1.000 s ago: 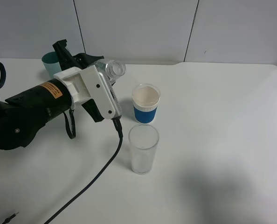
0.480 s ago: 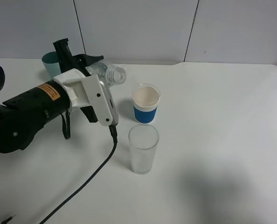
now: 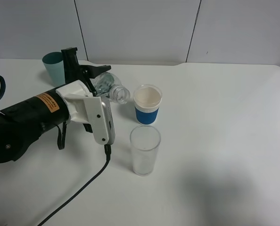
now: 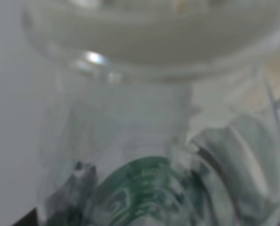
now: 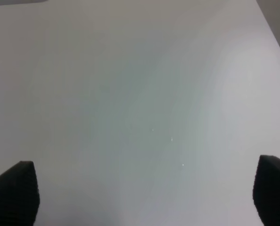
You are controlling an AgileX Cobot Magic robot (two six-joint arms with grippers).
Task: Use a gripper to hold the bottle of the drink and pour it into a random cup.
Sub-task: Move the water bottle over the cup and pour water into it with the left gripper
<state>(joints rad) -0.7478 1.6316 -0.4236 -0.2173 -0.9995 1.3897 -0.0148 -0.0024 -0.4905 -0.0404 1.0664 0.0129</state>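
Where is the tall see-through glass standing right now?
In the exterior high view the clear glass stands near the middle of the table, nearer the camera than the white paper cup with the blue sleeve, right of the black cable.

Bulky black end effector (image 3: 86,69) with a white bracket (image 3: 95,117), orange label (image 3: 46,101), black strap (image 3: 60,137) and cable (image 3: 90,181)
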